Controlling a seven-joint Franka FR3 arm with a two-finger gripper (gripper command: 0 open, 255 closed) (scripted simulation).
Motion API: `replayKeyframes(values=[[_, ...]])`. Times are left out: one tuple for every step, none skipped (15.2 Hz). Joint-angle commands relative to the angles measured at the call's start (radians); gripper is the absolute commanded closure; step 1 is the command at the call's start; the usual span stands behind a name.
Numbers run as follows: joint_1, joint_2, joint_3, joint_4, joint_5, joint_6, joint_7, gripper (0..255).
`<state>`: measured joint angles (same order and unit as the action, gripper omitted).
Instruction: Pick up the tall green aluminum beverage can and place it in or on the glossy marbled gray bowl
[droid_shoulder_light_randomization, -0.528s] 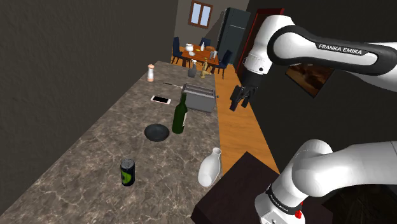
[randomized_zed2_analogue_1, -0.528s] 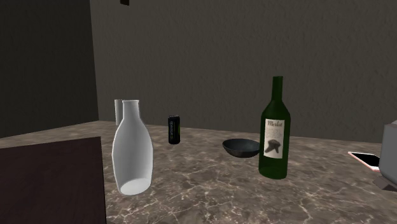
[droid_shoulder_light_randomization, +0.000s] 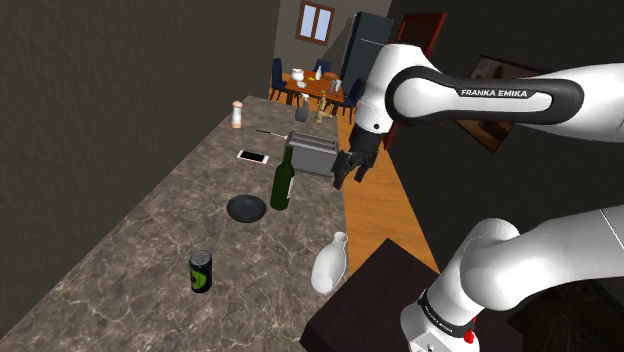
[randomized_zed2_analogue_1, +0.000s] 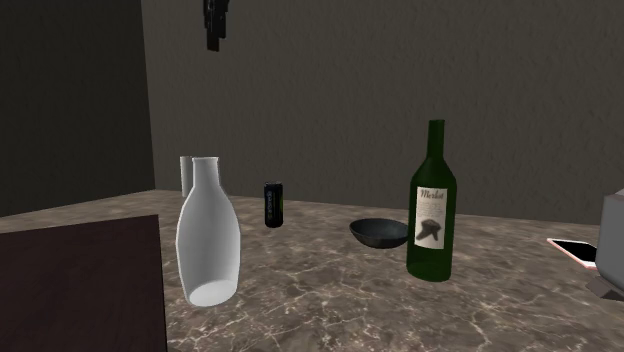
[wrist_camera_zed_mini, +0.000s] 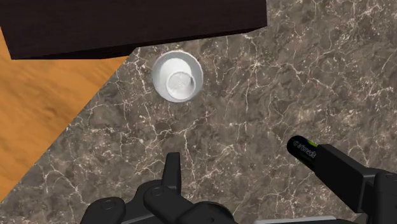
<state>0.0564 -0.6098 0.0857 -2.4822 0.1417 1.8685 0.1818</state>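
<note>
While the gripper (droid_shoulder_light_randomization: 347, 180) hangs spread and empty, well apart from the black-and-green can (droid_shoulder_light_randomization: 201, 271) | risk: coming down, the arm may knock the wine bottle (droid_shoulder_light_randomization: 284, 180) beside the dark gray bowl (droid_shoulder_light_randomization: 246, 208).

Home kitchen: marbled counter (droid_shoulder_light_randomization: 150, 230), toaster (droid_shoulder_light_randomization: 314, 154), dining table (droid_shoulder_light_randomization: 311, 88) beyond.
</note>
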Motion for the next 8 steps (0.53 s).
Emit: replayKeyframes(values=[[0.010, 0.050, 0.031, -0.005, 0.013, 0.060, 0.033, 0], [0.015, 0.078, 0.047, -0.003, 0.018, 0.089, 0.050, 0], [0.020, 0.108, 0.063, 0.000, 0.022, 0.118, 0.067, 0], [0.024, 0.139, 0.079, 0.005, 0.025, 0.146, 0.085, 0], [0.027, 0.171, 0.095, 0.011, 0.027, 0.174, 0.102, 0], [0.030, 0.204, 0.110, 0.018, 0.027, 0.202, 0.120, 0], [0.033, 0.238, 0.125, 0.027, 0.026, 0.228, 0.139, 0], [0.036, 0.273, 0.140, 0.037, 0.024, 0.254, 0.158, 0]])
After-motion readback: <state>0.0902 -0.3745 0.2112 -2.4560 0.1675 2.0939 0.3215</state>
